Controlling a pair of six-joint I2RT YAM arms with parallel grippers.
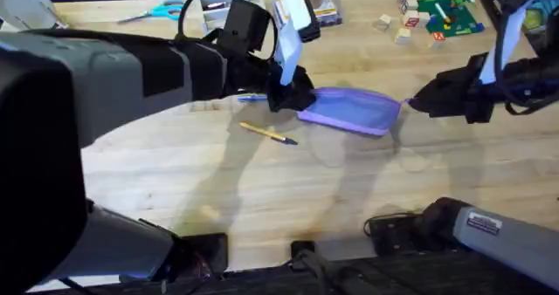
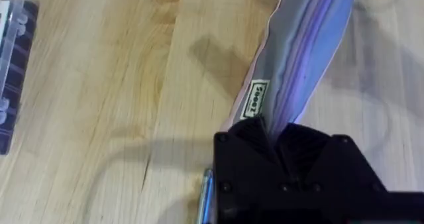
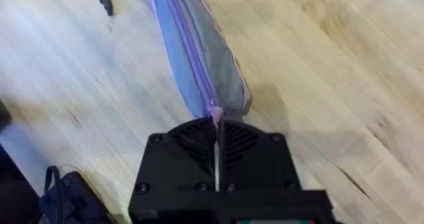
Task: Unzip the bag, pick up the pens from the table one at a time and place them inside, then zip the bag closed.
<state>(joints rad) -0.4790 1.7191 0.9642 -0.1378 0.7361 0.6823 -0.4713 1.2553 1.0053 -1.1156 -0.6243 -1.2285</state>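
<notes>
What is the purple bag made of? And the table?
The bag looks like soft matte cloth: it sags and creases, with a sewn tag at one end. The table looks like pale wood, smooth with a slight sheen, showing grain lines and plank seams.

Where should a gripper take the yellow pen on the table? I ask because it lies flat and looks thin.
Probably mid-barrel, from straight above, with the fingers across the pen's width. The yellow pen lies flat on the table, slanted, with bare wood on both long sides. It sits apart from the bag, so a descent there should not meet the fabric.
</notes>
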